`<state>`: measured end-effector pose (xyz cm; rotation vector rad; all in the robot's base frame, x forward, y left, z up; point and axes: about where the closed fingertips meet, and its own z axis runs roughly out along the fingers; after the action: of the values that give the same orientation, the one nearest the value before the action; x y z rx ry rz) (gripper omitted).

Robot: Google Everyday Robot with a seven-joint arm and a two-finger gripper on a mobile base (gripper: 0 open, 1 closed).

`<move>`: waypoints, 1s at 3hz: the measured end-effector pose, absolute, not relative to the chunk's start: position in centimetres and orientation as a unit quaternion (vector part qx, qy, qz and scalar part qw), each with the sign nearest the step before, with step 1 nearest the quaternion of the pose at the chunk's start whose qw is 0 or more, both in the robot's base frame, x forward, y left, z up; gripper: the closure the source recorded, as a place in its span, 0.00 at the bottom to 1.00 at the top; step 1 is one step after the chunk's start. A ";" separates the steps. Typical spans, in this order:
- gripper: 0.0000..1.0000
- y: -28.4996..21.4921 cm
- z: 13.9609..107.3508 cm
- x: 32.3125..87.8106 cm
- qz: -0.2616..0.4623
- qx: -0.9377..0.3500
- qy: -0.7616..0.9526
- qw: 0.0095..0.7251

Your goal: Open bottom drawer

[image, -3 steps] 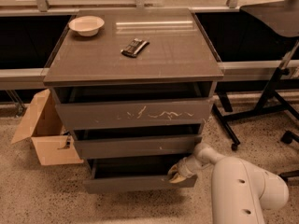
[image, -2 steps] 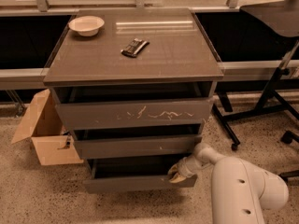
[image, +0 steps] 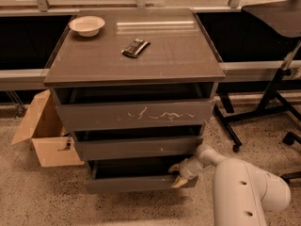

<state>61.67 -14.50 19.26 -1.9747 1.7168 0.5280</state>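
The bottom drawer [image: 136, 183] is the shortest dark grey-brown front at the foot of the cabinet. It stands pulled out a little, with a dark gap above its top edge. My gripper [image: 178, 175] is at the drawer's right end, its pale fingertips [image: 179, 182] spread apart around the top edge of the front. My white arm [image: 244, 192] reaches in from the lower right. Above are the mid-sized drawer front [image: 138, 147] and the tall scratched drawer front [image: 136, 114].
On the cabinet top [image: 178, 55] sit a white bowl [image: 87, 25] and a dark bar-shaped packet [image: 135, 47]. An open cardboard box [image: 44, 131] stands on the floor at the left. A black stand's legs [image: 263, 107] spread at the right.
The view and the arm look almost the same. The gripper stays at the right end of the bottom drawer, and the drawer has not visibly moved.
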 end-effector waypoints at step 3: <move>0.00 -13.9 18.3 60.7 0.194 -0.724 0.624 0.221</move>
<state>60.66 -13.94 18.33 -1.9999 1.7250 0.5370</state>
